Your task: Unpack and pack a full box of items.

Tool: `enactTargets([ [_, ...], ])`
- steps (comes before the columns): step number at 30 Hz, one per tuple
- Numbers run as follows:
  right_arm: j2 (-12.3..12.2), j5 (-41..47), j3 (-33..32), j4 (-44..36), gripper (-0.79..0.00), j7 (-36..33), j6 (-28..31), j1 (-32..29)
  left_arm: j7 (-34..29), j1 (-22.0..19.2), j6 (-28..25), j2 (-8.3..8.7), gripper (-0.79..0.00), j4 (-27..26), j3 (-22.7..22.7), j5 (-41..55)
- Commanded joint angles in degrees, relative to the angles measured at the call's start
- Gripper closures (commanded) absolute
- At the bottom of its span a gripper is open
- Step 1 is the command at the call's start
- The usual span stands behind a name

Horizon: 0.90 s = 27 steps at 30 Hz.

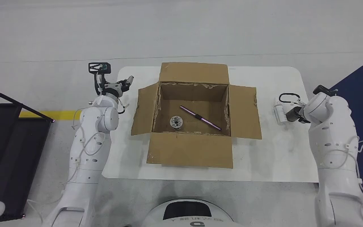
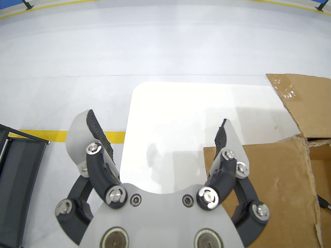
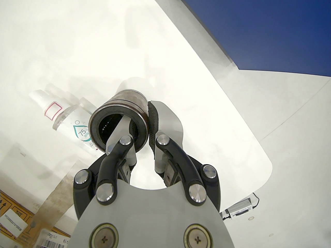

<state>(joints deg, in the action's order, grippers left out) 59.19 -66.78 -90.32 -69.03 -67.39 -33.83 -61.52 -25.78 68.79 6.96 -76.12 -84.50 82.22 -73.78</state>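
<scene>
An open cardboard box (image 1: 194, 72) stands mid-table with all flaps spread. Inside lie a purple pen (image 1: 199, 118) and a round metal part (image 1: 176, 121). My right gripper (image 3: 138, 119) hovers over the table's right side, shut on a dark metal cylinder (image 3: 121, 104), with one finger in its bore and the other against its outer wall. A clear bottle (image 3: 69, 122) lies on the table just beside it, white in the top view (image 1: 279, 112). My left gripper (image 2: 157, 117) is open with nothing in it, above the table's far left corner beside the box's left flap (image 2: 258, 181).
A black rack (image 1: 17, 147) stands on the floor left of the white table (image 1: 272, 164). A blue panel (image 3: 258, 21) rises past the table's right edge. Bare tabletop lies on both sides of the box.
</scene>
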Motion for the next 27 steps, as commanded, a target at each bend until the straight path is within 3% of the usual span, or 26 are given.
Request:
enactTargets([
  [1, 0.0, 0.0, 0.0, 0.0, -0.062, 0.0, 0.0, 0.0, 0.0, 0.0, 0.0, 0.0, -0.785, 0.0, 0.02, 0.01],
  [14, 0.0, 0.0, 0.0, 0.0, -0.062, 0.0, 0.0, 0.0, 0.0, 0.0, 0.0, 0.0, -0.785, 0.0, 0.02, 0.01],
  [15, 0.04, 0.33, -0.05, 0.05, -0.785, 0.7, 0.48, -0.2, 0.0, 0.0, 0.0, 0.0, -0.785, 0.0, 0.02, 0.01],
  [20, -0.46, 6.73, -5.86, -2.16, -0.785, 1.1, 4.07, -1.45, 0.0, 0.0, 0.0, 0.0, -0.785, 0.0, 0.02, 0.01],
  [27, -1.72, 13.66, -16.81, -10.13, -0.785, -1.36, 8.58, -7.77, 0.0, 0.0, 0.0, 0.0, -0.785, 0.0, 0.02, 0.01],
])
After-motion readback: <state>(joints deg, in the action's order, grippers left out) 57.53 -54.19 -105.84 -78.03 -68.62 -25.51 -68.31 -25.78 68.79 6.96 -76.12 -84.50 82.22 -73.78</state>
